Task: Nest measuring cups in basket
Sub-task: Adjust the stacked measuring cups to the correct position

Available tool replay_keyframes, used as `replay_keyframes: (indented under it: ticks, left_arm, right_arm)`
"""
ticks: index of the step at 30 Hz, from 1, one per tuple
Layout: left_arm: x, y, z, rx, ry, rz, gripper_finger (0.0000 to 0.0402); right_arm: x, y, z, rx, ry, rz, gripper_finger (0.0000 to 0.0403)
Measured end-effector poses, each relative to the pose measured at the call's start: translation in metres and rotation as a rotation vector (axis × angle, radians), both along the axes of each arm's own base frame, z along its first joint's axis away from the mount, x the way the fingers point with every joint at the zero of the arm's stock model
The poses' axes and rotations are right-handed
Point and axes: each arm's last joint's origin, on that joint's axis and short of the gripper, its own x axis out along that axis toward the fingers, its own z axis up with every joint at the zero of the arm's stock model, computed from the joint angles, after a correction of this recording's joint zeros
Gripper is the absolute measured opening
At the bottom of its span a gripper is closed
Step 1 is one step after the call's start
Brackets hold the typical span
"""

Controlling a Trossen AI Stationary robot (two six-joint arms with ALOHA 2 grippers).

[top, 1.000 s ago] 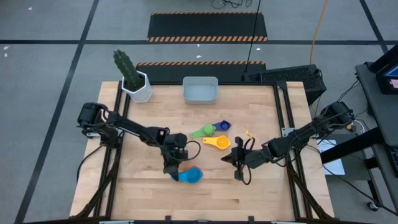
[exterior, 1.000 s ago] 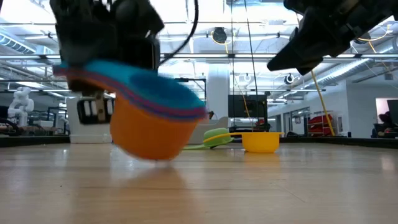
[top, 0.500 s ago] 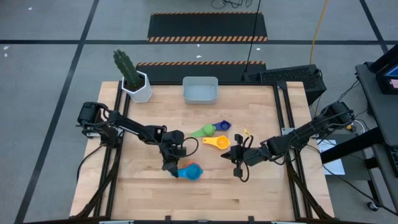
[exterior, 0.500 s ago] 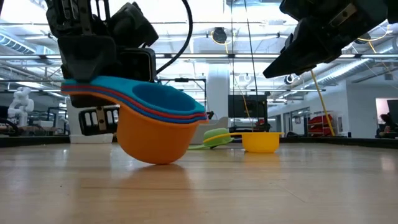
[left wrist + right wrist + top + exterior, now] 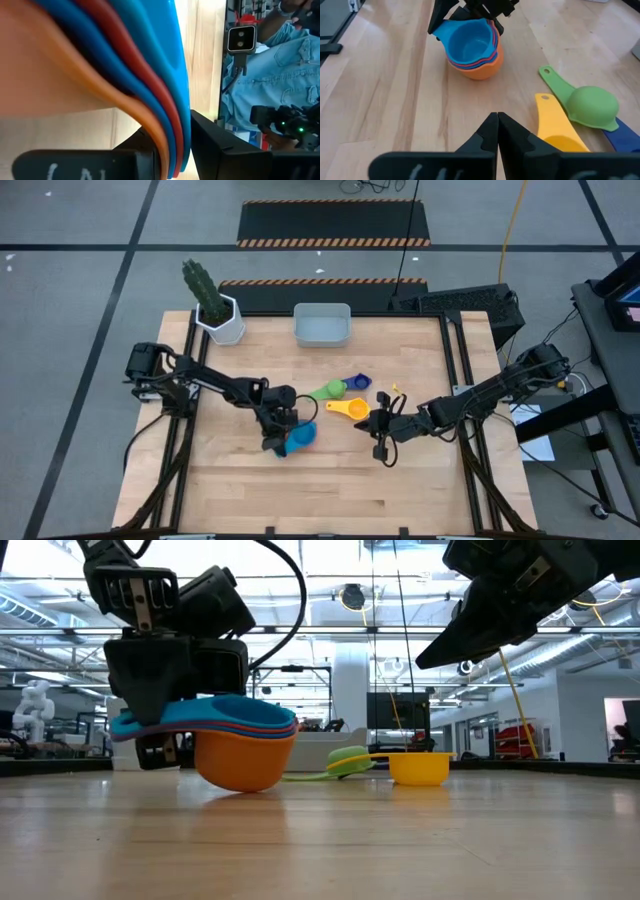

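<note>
Left fingers: narrow, pinching the flat handles of the stack from both sides. Holding by the handles likely keeps the cups together as 1 bundle.

Stack: nested cups, orange at the bottom, then dark blue, red and light blue on top. In the low view its round bottom looks to be touching the bench or just above it, and it leans a little.

Inside the stack: each cup sits in the next bigger one. The top cup is empty.

Right fingers: pressed shut, holding nothing. They hang above the bench near the loose cups, likely waiting.

Loose cups: yellow, green and dark blue lie close together between the 2 arms. In the right wrist view the green one lies upside down, partly over the dark blue one.

Basket: at the far edge of the bench, well apart from all the cups. Nothing is in it.

Cactus pot: beside the basket, not part of the job.

Job so far: I think 3 cups must still join the stack, and then it all goes in the basket.
</note>
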Motion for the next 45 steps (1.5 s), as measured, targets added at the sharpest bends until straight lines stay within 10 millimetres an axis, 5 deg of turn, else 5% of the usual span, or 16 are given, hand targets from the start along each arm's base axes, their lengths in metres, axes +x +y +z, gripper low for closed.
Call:
replay_keyframes:
  ticks: [6,16,22,32,38,45]
  left_arm:
    - [-0.002,0.005,-0.002,0.007,0.031,0.017,0.0092]
    - [-0.008,0.008,-0.006,0.036,0.123,0.045,0.0219]
    - [-0.022,0.012,0.014,0.084,0.167,0.063,0.0254]
    - [-0.049,0.013,0.057,0.403,0.09,0.202,0.0255]
    - [-0.054,-0.014,0.074,0.65,-0.071,0.293,0.0255]
    - [-0.061,-0.058,0.075,0.817,-0.2,0.411,0.0255]
  right_arm:
    - [0.0,0.0,0.0,0.005,0.0,-0.004,0.0]
    - [0.0,0.0,0.0,0.005,0.0,-0.003,0.0]
    - [0.003,-0.001,-0.008,-0.004,0.028,-0.016,0.0009]
    - [0.017,-0.018,-0.037,-0.049,0.103,-0.17,0.012]
    - [0.024,-0.021,-0.036,-0.027,0.118,-0.178,0.0192]
    - [0.062,-0.029,-0.01,-0.104,0.139,-0.19,0.0247]
